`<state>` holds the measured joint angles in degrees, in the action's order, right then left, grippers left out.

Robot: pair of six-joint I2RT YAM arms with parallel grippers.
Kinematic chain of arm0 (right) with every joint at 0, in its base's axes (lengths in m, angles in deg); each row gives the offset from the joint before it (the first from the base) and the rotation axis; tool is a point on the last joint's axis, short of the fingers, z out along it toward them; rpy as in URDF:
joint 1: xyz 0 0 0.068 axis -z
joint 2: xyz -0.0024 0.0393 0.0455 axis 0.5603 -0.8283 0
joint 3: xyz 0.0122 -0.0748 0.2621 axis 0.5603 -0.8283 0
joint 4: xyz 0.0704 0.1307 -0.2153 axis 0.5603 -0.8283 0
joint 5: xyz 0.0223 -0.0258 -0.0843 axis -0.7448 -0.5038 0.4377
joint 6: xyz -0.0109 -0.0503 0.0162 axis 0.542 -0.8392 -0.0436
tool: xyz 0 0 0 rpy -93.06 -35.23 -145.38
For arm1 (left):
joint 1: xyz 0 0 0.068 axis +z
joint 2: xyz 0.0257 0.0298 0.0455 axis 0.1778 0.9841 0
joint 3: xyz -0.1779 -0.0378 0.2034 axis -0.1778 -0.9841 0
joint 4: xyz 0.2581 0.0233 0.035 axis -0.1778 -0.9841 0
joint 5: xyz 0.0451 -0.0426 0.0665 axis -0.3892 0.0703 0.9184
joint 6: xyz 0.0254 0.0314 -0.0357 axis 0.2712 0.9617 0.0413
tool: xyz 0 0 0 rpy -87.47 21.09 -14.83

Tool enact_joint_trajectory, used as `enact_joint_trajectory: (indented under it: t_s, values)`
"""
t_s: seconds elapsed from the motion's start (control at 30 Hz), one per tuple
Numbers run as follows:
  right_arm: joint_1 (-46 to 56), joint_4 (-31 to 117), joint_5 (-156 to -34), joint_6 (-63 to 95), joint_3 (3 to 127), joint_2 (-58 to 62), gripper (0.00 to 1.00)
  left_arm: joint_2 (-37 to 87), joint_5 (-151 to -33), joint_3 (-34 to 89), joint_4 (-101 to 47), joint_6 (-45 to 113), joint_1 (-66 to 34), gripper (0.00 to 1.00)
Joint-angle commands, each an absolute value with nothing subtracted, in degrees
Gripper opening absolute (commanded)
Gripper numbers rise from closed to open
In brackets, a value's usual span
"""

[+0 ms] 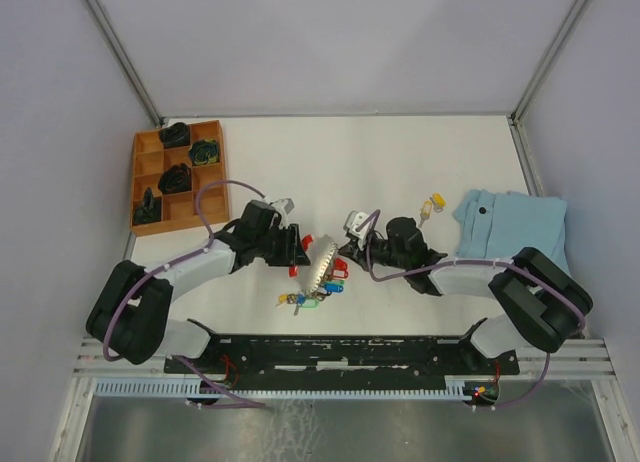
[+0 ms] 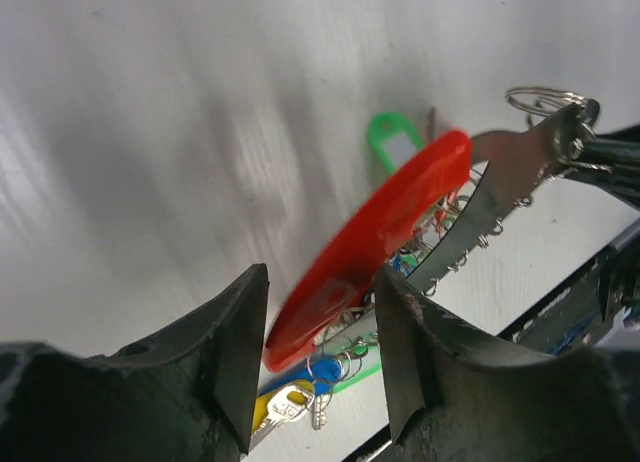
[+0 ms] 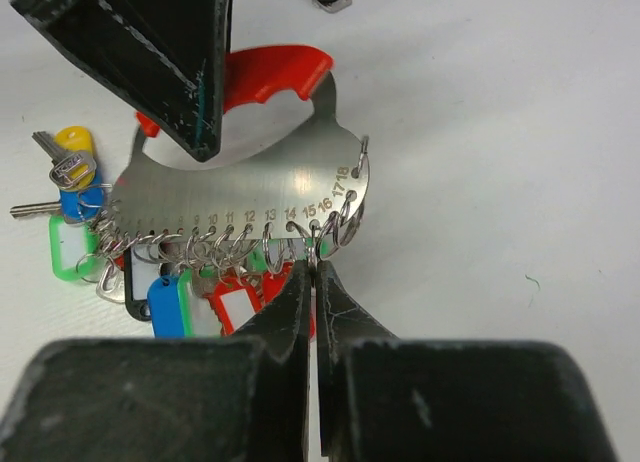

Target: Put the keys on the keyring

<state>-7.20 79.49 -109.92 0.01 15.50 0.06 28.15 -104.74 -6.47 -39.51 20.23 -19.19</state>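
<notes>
At right pincer [image 3: 313, 267] tips, keyring [image 3: 240, 187]

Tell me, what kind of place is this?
Probably a robot test booth: white table, plain walls, and a left arm and right arm bolted to a black plate.

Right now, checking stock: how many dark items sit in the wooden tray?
4 dark items: one at the far edge of the wooden tray, one right, one centre, one near-left corner. Others may be hidden.
</notes>
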Motion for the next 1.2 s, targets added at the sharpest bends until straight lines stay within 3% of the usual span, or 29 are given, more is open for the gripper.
enact_joint_trajectory:
  t_s: [0.0, 0.17, 0.2, 0.27, 0.53, 0.9, 1.17]
  values:
    - [-7.50, 80.19, -113.11, -1.44, 20.19, -2.49, 0.01, 26.18, -97.67, -10.72, -27.75, 10.93, -17.16, 0.56]
    - [-7.52, 78.63, -113.07, -2.17, 21.82, -5.60, 0.01, 23.50, -90.71, -12.05, -29.30, 10.90, -16.95, 0.61]
    - [-7.57, 78.55, -112.94, -2.36, 22.06, -6.07, 0.01, 22.47, -89.90, -12.35, -29.65, 11.10, -17.11, 0.68]
    - [-7.52, 77.80, -112.57, -2.35, 22.75, -7.17, 0.01, 19.90, -89.19, -13.50, -29.69, 11.32, -17.52, 0.70]
    - [-7.50, 76.75, -112.21, -0.90, 24.52, -11.76, 0.04, 19.08, -104.21, -17.19, -15.57, 7.58, -18.23, 0.71]
    - [-7.52, 71.28, -109.15, 0.65, 26.24, -14.59, 0.11, 35.70, -108.76, -9.85, -13.80, 10.11, -20.02, 0.47]
    - [-7.50, 66.35, -107.33, 1.19, 25.96, -11.07, 0.25, 42.11, -108.81, -7.40, -16.60, 13.71, -20.31, 0.42]
